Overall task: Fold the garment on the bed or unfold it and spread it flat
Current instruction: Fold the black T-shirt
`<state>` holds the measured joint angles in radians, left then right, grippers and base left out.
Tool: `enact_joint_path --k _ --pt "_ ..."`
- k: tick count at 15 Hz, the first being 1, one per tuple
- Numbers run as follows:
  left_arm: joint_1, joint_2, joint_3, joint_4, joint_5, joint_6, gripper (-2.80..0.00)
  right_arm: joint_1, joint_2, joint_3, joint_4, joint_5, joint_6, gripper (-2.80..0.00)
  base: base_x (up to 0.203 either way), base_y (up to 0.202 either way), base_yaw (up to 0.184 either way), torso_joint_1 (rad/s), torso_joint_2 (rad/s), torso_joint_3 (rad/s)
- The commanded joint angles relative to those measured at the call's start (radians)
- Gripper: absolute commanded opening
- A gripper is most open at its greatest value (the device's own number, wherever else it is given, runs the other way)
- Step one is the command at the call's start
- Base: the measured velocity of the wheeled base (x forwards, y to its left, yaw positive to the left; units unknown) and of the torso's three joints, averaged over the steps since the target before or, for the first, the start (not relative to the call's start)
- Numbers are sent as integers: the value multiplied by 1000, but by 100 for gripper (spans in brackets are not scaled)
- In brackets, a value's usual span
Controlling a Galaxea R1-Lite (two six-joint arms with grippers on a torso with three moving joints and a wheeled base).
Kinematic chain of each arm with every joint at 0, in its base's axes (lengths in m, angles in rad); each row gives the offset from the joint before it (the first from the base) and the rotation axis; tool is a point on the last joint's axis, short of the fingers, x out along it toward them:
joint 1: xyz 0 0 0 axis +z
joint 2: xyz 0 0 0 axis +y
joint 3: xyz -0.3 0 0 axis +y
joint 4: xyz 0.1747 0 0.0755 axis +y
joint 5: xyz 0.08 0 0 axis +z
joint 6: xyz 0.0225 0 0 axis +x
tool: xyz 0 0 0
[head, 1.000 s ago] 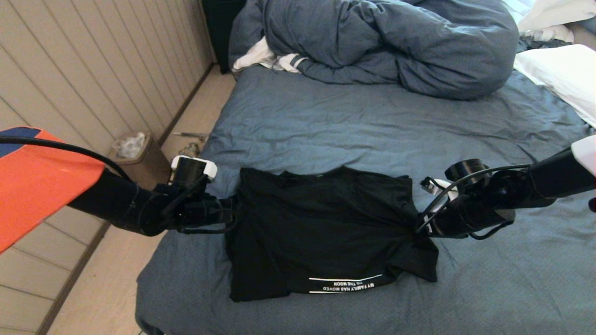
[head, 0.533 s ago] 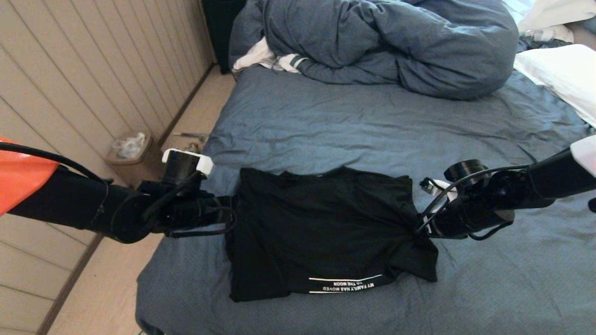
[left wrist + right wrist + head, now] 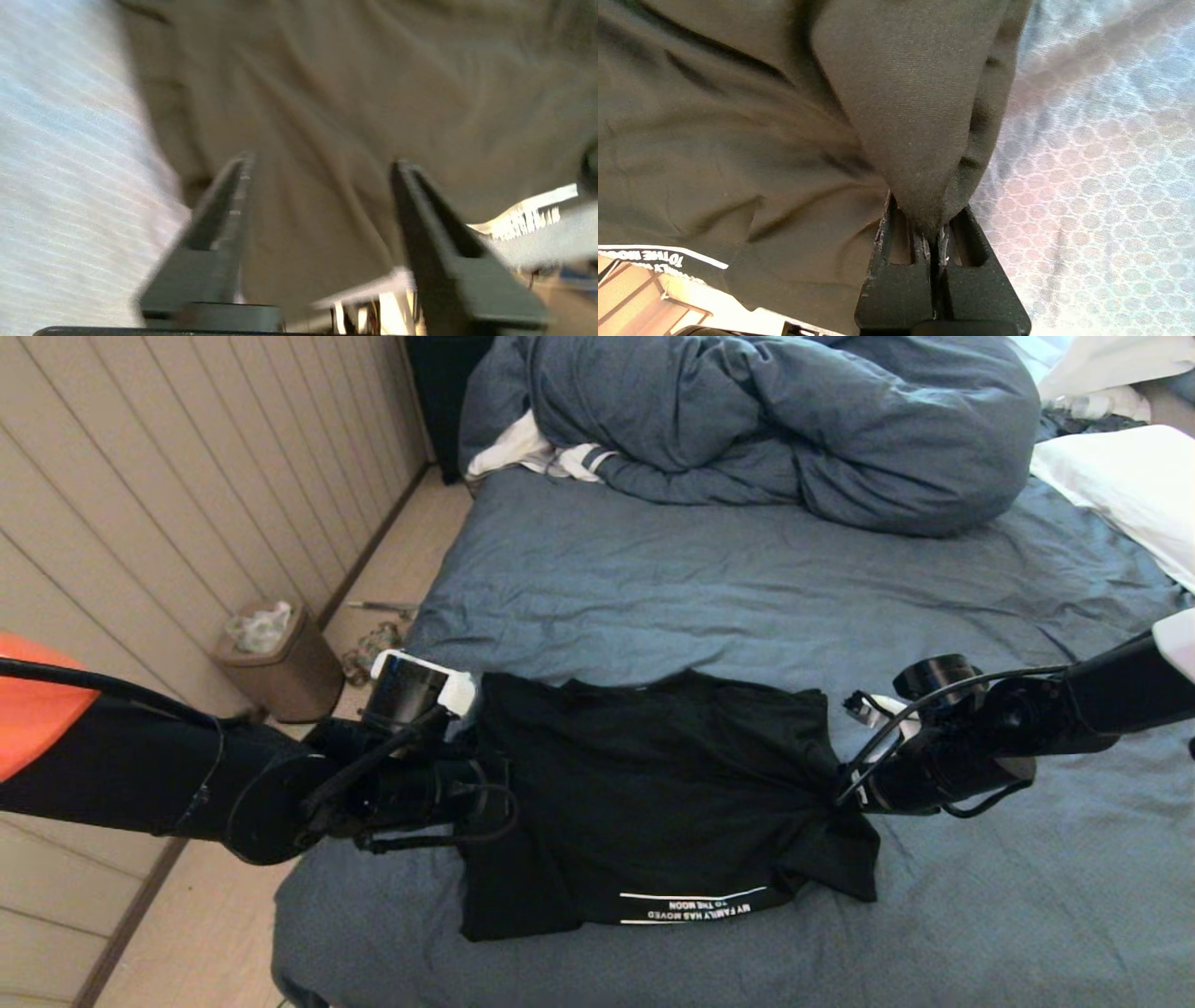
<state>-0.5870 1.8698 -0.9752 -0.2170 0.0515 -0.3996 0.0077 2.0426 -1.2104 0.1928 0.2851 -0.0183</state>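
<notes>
The black T-shirt (image 3: 653, 793) lies partly folded on the bed's slate-blue sheet (image 3: 709, 597), with white lettering (image 3: 695, 907) along its near edge. My left gripper (image 3: 493, 791) is at the shirt's left edge. In the left wrist view this gripper (image 3: 322, 161) is open, its fingers (image 3: 219, 219) wide apart over the shirt's fabric (image 3: 336, 93) and gripping nothing. My right gripper (image 3: 843, 796) is at the shirt's right edge. In the right wrist view it (image 3: 930, 231) is shut on a pinched fold of the shirt (image 3: 910, 116), held just above the sheet (image 3: 1101, 163).
A bunched blue-grey duvet (image 3: 766, 420) fills the far end of the bed, with a white striped cloth (image 3: 532, 453) beside it and a white pillow (image 3: 1120, 485) at the far right. A brown waste bin (image 3: 275, 658) stands on the floor off the bed's left edge, by the panelled wall.
My left arm drew back a little, then moved right, and its open gripper now reaches over the shirt's left edge. The right gripper and its pinched fold have stayed put.
</notes>
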Motion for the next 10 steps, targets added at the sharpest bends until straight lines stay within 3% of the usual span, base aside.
enact_joint_path --k 1,5,10 --pt "-35 -1 21 0 1 -2 -280 0 -4 2 1 2 0 -280 0 0 0 0 0 0" --pt "-132 63 102 -15 19 -2 -280 0 -2 5 1 2 -2 -280 0 0 0 0 0 0" --pt "-157 101 210 -114 30 -4 -280 3 6 3 1 2 0 -280 0 0 0 0 0 0"
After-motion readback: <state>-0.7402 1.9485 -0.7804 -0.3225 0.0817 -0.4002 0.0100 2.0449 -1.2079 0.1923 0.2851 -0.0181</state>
